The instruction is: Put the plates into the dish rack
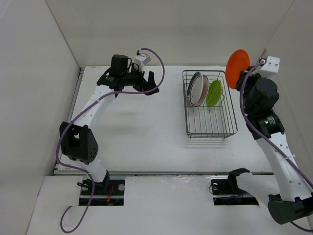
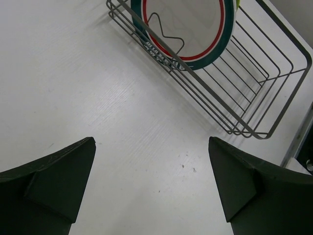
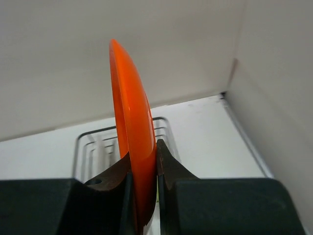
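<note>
Left arm is stretched out to the far side, left gripper spread wide. Right arm is up at the far right, right gripper pinched tight on the orange plate.

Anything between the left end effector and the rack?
No. Only bare table lies between the left end effector and the rack, clearest in the left wrist view.

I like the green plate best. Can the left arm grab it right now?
Probably not easily. The green plate stands in the dish rack with the teal-rimmed plate and another white plate between it and the open left claw.
</note>
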`<action>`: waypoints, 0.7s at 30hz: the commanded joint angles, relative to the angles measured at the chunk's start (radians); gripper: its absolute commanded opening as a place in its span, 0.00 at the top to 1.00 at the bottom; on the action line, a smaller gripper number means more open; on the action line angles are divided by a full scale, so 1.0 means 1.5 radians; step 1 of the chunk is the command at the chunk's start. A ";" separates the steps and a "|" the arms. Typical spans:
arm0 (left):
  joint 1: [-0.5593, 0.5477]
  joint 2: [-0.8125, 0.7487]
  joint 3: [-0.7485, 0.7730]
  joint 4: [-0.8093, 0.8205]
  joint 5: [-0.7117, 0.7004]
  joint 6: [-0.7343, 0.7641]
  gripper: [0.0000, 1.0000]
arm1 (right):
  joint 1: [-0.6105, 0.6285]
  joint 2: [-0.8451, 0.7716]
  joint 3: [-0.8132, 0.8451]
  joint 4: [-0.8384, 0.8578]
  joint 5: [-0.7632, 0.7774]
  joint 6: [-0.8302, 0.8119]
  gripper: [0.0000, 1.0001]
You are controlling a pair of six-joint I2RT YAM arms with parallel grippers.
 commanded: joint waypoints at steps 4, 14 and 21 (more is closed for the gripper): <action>0.000 -0.050 0.036 -0.005 -0.033 0.014 0.00 | -0.144 0.082 -0.018 0.112 -0.119 -0.095 1.00; 0.000 -0.069 0.003 0.002 -0.018 0.026 0.00 | -0.203 0.200 -0.033 0.174 -0.239 -0.126 1.00; 0.000 -0.076 -0.004 0.009 -0.012 0.026 0.00 | -0.218 0.253 -0.033 0.181 -0.235 -0.111 1.00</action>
